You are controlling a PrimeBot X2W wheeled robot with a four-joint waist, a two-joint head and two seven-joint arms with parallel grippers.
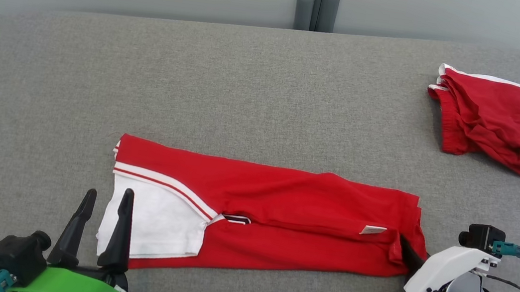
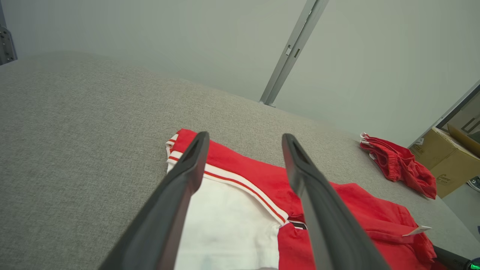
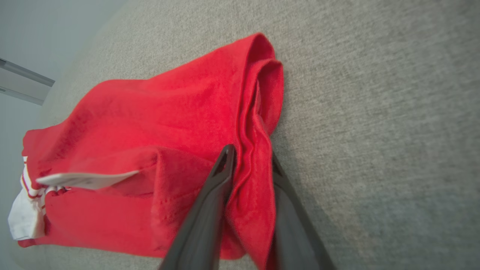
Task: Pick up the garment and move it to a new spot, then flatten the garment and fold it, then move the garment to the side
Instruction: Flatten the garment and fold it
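A red garment [image 1: 282,209] with a white sleeve and red-white trim lies folded lengthwise into a long strip across the middle of the grey padded table [image 1: 247,89]. At its left end my left gripper [image 1: 105,196] stands open, one finger over the white sleeve [image 2: 225,225] and the other just off the cloth. My right gripper [image 1: 405,248] is closing on the garment's right hem; the right wrist view shows a fold of red cloth [image 3: 251,176] between the two fingers. A white label [image 1: 373,230] sticks out near that end.
A second red garment [image 1: 489,121] with white trim lies crumpled at the table's far right. Cardboard boxes [image 2: 446,157] stand beyond the table's right side. A grey wall post [image 1: 316,2] rises behind the table.
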